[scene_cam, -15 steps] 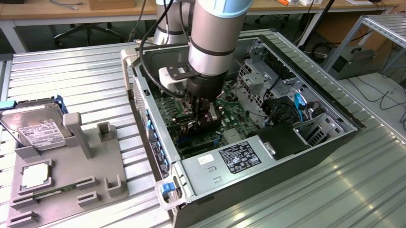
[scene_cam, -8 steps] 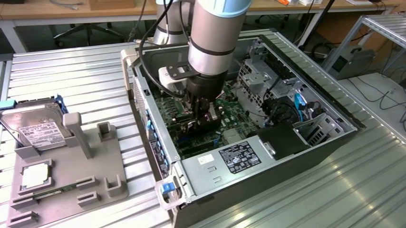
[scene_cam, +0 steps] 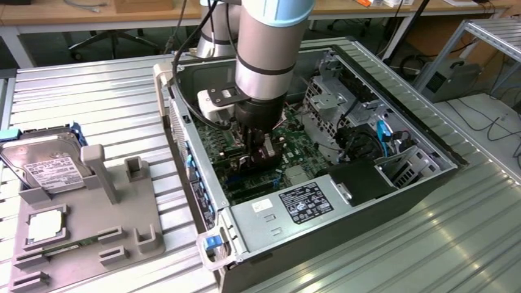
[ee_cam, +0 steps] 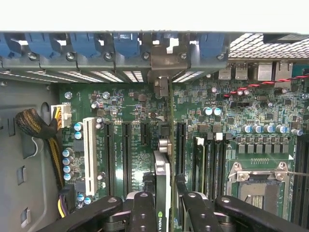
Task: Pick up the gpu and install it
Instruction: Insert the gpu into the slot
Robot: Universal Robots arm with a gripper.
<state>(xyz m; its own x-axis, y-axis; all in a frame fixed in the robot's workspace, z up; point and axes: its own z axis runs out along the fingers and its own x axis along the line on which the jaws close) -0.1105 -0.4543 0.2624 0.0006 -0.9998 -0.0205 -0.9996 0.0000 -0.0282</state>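
The gpu [ee_cam: 163,174] is a thin dark card seen edge-on in the wrist view, with a green logo strip near my fingers. My gripper [ee_cam: 166,209] is shut on it, one black finger [ee_cam: 142,210] on each side. The card stands on edge over the green motherboard [ee_cam: 130,104], between two black expansion slots [ee_cam: 126,150]. Its metal bracket end [ee_cam: 161,65] reaches the case's rear slot openings. I cannot tell whether it sits in a slot. In the exterior view my gripper [scene_cam: 262,155] is low inside the open computer case [scene_cam: 391,79].
A white slot [ee_cam: 89,154], yellow-black cables [ee_cam: 36,128] and the bare CPU socket [ee_cam: 258,181] flank the card. The power supply [scene_cam: 301,204] fills the case's near end. At the exterior view's left, a grey fixture [scene_cam: 122,207] holds a hard drive [scene_cam: 49,165] and a CPU chip [scene_cam: 45,226].
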